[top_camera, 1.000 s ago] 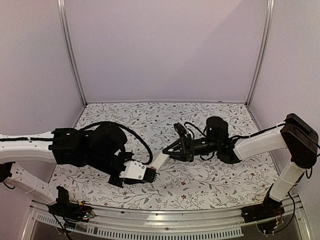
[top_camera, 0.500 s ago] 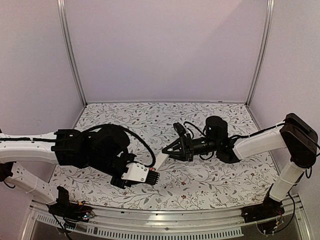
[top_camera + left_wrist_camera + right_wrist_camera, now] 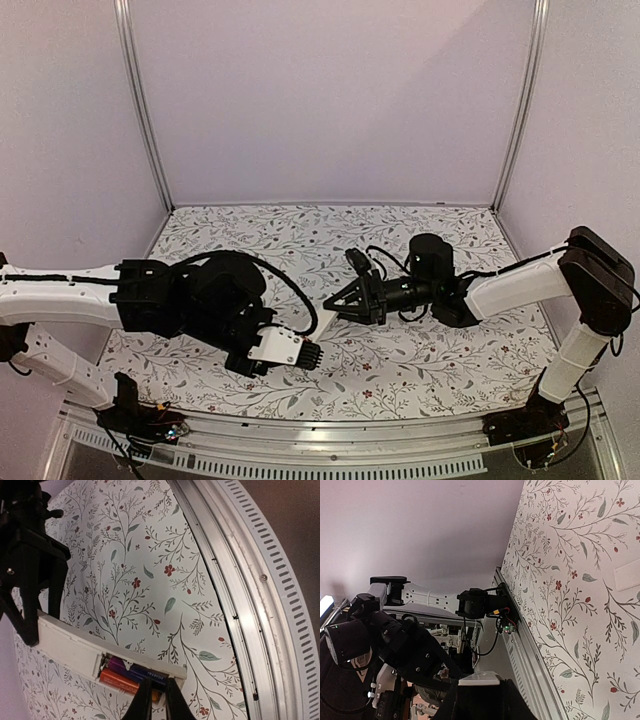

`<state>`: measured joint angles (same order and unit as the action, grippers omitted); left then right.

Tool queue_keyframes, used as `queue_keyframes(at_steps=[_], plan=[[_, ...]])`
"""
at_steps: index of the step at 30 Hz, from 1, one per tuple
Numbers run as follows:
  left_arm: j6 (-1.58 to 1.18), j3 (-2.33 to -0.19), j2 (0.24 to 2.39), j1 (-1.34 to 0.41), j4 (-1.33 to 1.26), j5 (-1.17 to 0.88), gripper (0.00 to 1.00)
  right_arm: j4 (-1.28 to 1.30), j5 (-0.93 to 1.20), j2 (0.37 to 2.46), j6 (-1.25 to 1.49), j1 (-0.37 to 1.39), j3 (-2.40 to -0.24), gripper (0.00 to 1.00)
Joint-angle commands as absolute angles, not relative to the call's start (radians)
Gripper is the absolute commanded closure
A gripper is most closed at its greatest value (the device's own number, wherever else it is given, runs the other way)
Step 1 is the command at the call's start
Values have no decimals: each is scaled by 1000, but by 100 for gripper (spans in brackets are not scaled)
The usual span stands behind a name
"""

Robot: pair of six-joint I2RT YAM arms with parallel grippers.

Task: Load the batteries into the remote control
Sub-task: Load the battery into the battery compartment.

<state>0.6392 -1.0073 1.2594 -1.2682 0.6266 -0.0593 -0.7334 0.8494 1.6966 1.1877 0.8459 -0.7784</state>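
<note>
- Top external view: you see both arms reaching toward the middle of the flowered table [image 3: 420, 240]. The right gripper [image 3: 332, 308] and the left gripper [image 3: 308, 352] are just beside each other there.
- Between them only a small white part of the remote control [image 3: 70, 642] shows in this view. It lies at the tips of the right gripper.
- Left wrist view: the remote control crosses the lower left of the picture as a white bar, a little tilted. Its black button patch is not visible here.
- The right pincer is clamped on the far end of the bar, with one black finger on each long side.
- The compartment at the near end of the remote stands open. The batteries [image 3: 137, 671] lie inside it side by side, one dark purple and one orange.
- The left pincer is closed, its two fingers almost together, and the tips are at the open compartment, touching the batteries. You cannot tell whether it pinches one of them.
- A metal rail [image 3: 235, 595] runs along the table edge on the right of this view, well apart from the remote.
- Right wrist view: a white edge of the remote sits between the two fingers at the bottom of the picture.
- A flat white piece [image 3: 627, 575] lies on the table at the right edge of this view, apart from the pincer.
</note>
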Motion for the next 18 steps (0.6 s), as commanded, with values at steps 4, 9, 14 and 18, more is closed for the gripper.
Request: queue_keyframes(at_steps=[4,9,14,18], plan=[[634,-1022,1293,-1284,617,-35,91,-798,875,1696,1203,867,-802,100],[632,-1020,1304,-1284,614,-33,92,-877,885,1704,1249,868,-794,100],[628,-1018,1315,-1284,609,-23,93,-948,890,1709,1294,868,-787,100],[625,-1017,1326,-1283,608,-4,93,-974,892,1711,1313,871,-784,100]])
